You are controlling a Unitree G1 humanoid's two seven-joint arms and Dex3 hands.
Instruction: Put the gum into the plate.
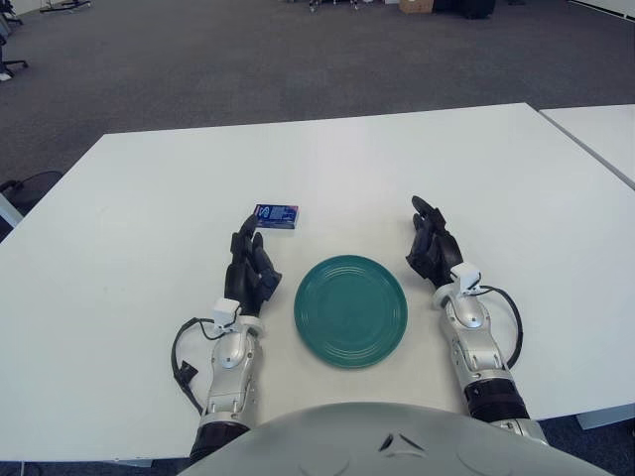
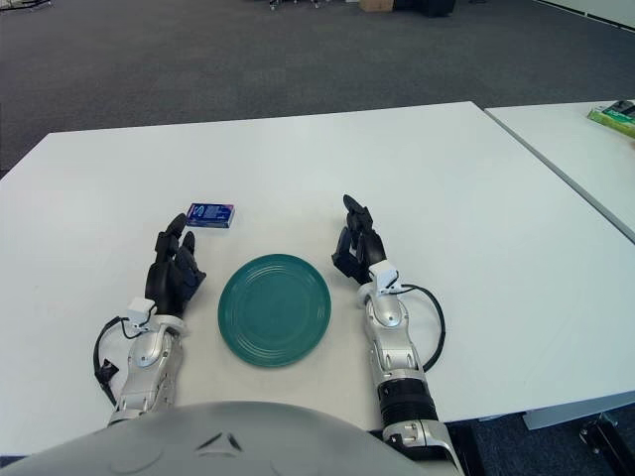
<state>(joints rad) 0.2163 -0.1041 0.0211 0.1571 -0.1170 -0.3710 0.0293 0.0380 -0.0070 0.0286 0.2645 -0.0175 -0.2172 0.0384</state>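
Left hand [image 1: 252,266] sits at 9 o'clock of the round teal plastic plate [image 1: 350,309], just beside the rim, black fingers extended and loosely relaxed, holding nothing. Small flat blue rectangular gum pack [image 1: 276,215] lies on the white rectangular table [image 1: 149,218] at 2 to 3 o'clock of the left fingertips, very close; can't tell if they touch. From the plate the gum is at roughly 11 o'clock, apart from it. Plate lies flat between both hands. Right hand [image 1: 433,248] is at 2 o'clock of the plate, near the rim, fingers loosely extended, gripping nothing. Green item [image 2: 616,116] on the second white table [image 2: 575,159] at far right.
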